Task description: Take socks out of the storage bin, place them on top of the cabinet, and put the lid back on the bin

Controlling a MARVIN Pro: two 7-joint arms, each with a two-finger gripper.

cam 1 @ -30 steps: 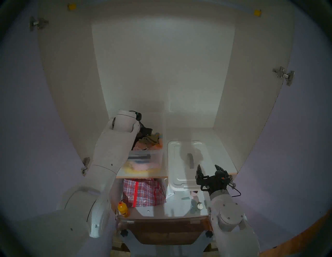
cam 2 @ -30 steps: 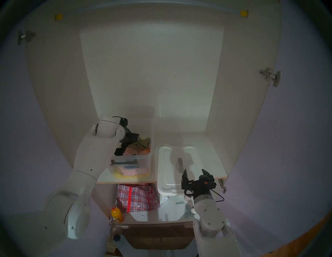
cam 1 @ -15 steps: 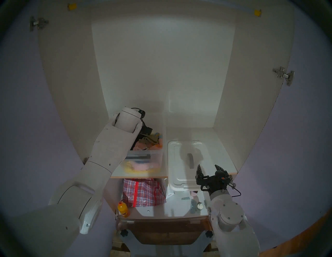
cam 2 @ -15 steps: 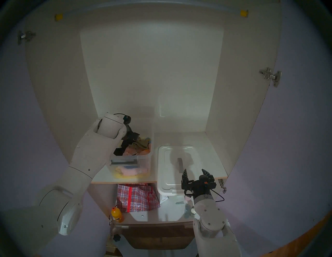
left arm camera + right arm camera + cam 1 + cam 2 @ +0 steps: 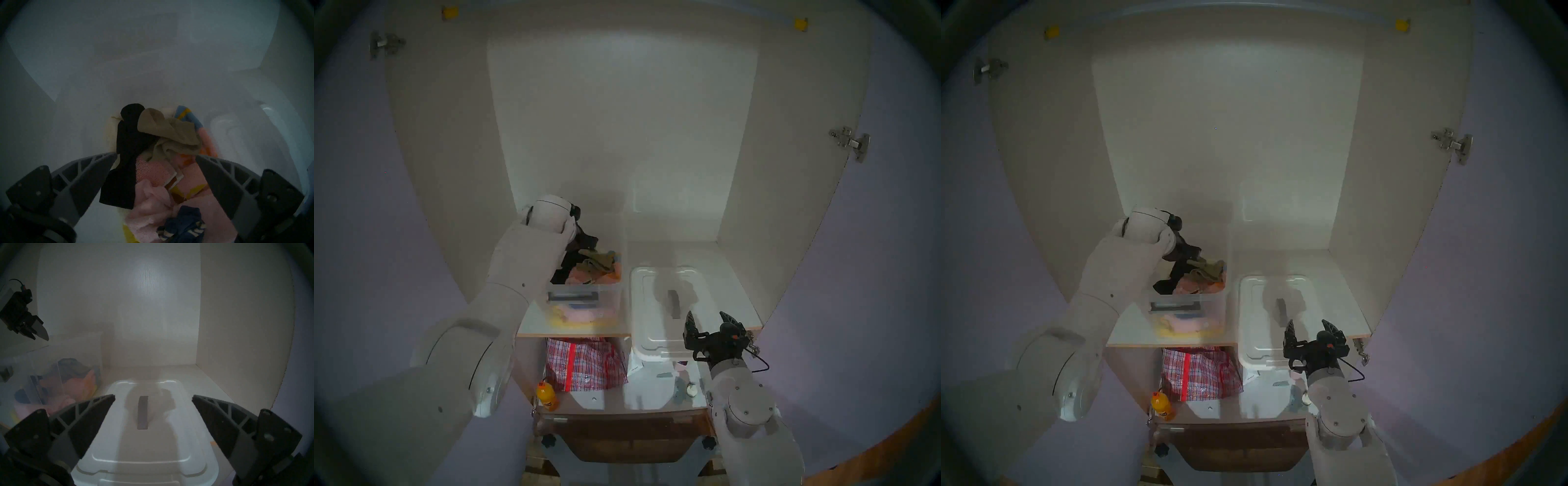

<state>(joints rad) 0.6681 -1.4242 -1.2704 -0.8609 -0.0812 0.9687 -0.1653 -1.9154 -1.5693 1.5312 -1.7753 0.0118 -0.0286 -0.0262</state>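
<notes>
Head stereo left: the clear rectangular plastic storage bin (image 5: 585,298) with a grey bar handle stands on the left half of the white shelf board edged in pale wood (image 5: 531,322) of the large white-panelled cabinet (image 5: 619,135). The bin is uncovered and full of mixed cloth. The milky-white rectangular plastic lid (image 5: 653,305) with a grey arched handle lies flat on the shelf just right of the bin, its near end overhanging the shelf edge. The left gripper (image 5: 585,242) hangs over the bin's far left part. The right gripper (image 5: 709,322) sits at the lid's near right corner, jaws spread wide, holding nothing.

Head stereo right: same layout. A red plaid bag (image 5: 1199,373) and an orange bottle (image 5: 1161,405) sit on the lower level.

Left wrist: jaws wide apart and empty above the cloth. The dark navy socks with pale cuff stripes (image 5: 183,224) lie in the bin at the view's bottom, on pink fabric (image 5: 149,203). A black garment (image 5: 127,152) and an olive-tan cloth (image 5: 169,134) lie further in.

Right wrist: jaws open, lid handle (image 5: 143,412) between them, well ahead.
</notes>
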